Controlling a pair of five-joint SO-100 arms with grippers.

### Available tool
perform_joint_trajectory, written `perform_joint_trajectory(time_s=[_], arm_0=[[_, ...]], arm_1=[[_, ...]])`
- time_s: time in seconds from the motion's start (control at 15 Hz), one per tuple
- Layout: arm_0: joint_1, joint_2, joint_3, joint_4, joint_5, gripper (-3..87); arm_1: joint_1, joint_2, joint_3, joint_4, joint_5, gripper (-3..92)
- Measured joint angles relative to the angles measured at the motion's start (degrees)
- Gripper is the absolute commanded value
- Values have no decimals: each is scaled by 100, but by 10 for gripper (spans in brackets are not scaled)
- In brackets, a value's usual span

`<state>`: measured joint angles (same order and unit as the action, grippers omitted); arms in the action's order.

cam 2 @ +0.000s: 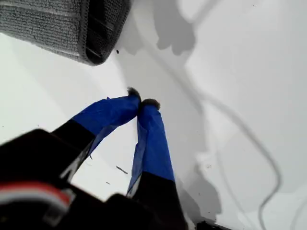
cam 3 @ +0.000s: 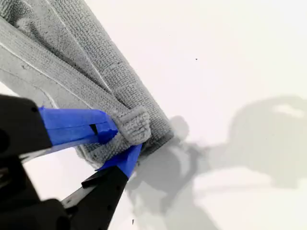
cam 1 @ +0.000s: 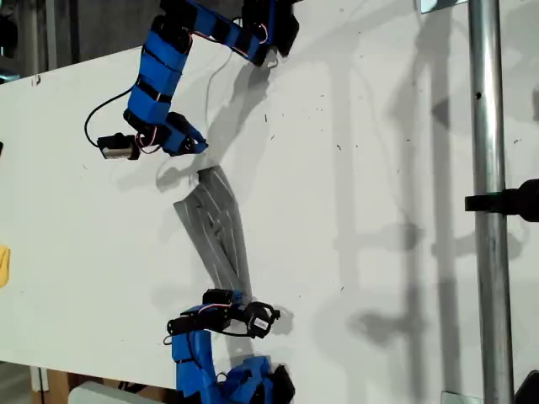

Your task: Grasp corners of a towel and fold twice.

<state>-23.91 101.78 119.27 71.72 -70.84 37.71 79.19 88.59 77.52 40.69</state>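
On table, towel bunched lengthwise btwn grippers.

Exterior view looks down from above; both wrist views sit close, sharing the towel

You're looking at a lab-style test bench: bare white table, metal rig pole, clamped-on blue arms.
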Motion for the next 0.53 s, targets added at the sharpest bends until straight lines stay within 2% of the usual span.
perform_joint_trajectory(time_s=[0.27, 0.53], arm_0=[[0, -246, 0, -88, 18, -27], [0, -176, -492, 325, 88, -26]], arm_1=[[-167, 18, -193, 97, 123, -2], [-290, 193, -1644, 703, 158, -2]])
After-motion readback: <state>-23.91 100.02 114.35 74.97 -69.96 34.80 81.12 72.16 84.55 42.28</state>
